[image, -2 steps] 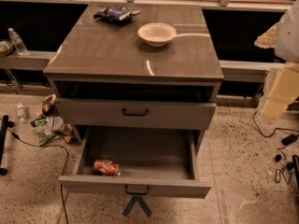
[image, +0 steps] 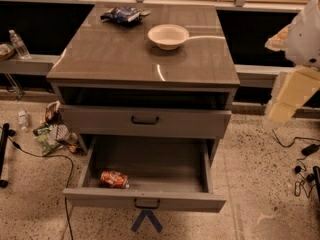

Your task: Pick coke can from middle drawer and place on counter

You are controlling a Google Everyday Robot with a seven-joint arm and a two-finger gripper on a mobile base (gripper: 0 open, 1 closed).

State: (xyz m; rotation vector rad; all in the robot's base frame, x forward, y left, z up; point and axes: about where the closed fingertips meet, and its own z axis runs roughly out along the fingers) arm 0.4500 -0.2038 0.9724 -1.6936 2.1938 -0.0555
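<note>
Task at its outset. The middle drawer [image: 160, 165] stands open, and the coke can [image: 114, 179] lies on its side at the front left, untouched. The gripper [image: 289, 100], open and empty, hangs right of the counter [image: 110, 54], well apart from the can. Grasp, lift and placement remain.

White bowl [image: 168, 36] near blue snack bag [image: 122, 15]; water bottle [image: 19, 44] far left; floor litter [image: 52, 129].

— Where is the coke can [image: 114, 179]?
— It lies on its side in the open middle drawer [image: 175, 200], near the front left corner.
— And the gripper [image: 282, 106]?
— At the right edge, beside the counter [image: 110, 54], well apart from the can. On the counter are a white bowl [image: 168, 36] and a snack bag [image: 121, 15].
</note>
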